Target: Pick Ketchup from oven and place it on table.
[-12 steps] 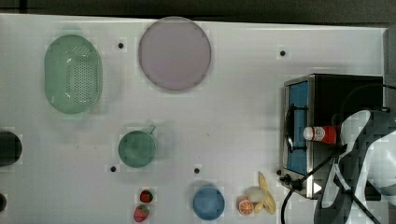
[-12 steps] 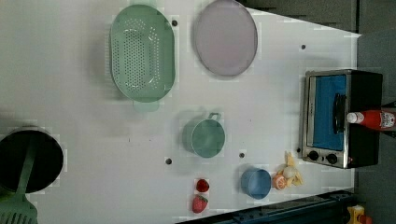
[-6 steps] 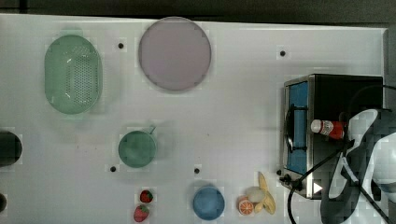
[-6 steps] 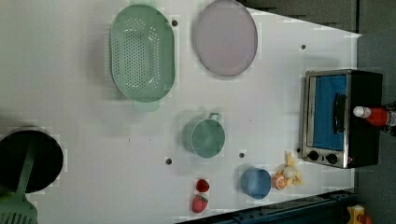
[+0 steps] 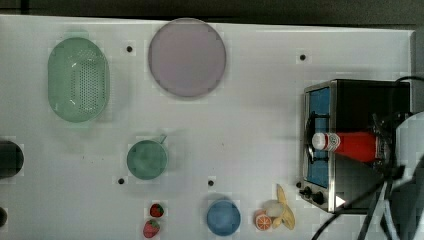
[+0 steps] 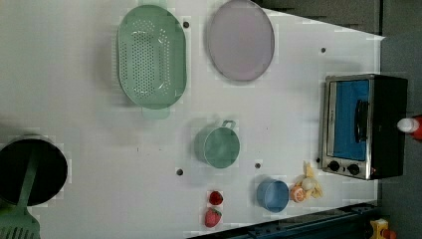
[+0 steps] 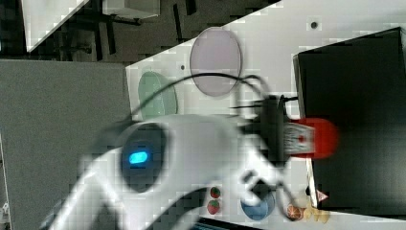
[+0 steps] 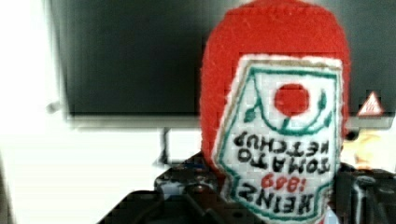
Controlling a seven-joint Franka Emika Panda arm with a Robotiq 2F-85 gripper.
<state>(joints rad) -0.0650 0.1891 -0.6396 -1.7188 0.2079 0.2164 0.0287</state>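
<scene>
The ketchup (image 5: 350,144), a red bottle with a white cap and a white-and-red label, lies level above the black top of the oven (image 5: 357,97). Its cap points to the top view's left, over the bluish door. My gripper (image 5: 384,145) is shut on the bottle's base end. In the right view the gripper (image 7: 274,128) holds the ketchup (image 7: 312,138) over the oven (image 7: 354,86). The wrist view has the ketchup (image 8: 280,130) close up between dark fingers (image 8: 187,198), with the oven (image 8: 135,60) and the white table (image 8: 70,177) behind. The bottle's cap (image 6: 409,125) stays within the oven's outline in the top view.
On the table (image 5: 250,125) are a green colander (image 5: 79,79), a purple plate (image 5: 186,57), a green cup (image 5: 147,159), a blue bowl (image 5: 223,217), two strawberries (image 5: 154,220), banana and orange pieces (image 5: 277,215), and a black pot (image 5: 9,159). Cables (image 5: 370,210) trail by the oven.
The bottle has risen in my grip, looking larger in the top view, and has drifted toward the left view's right edge. The arm has drawn back to the top view's right.
</scene>
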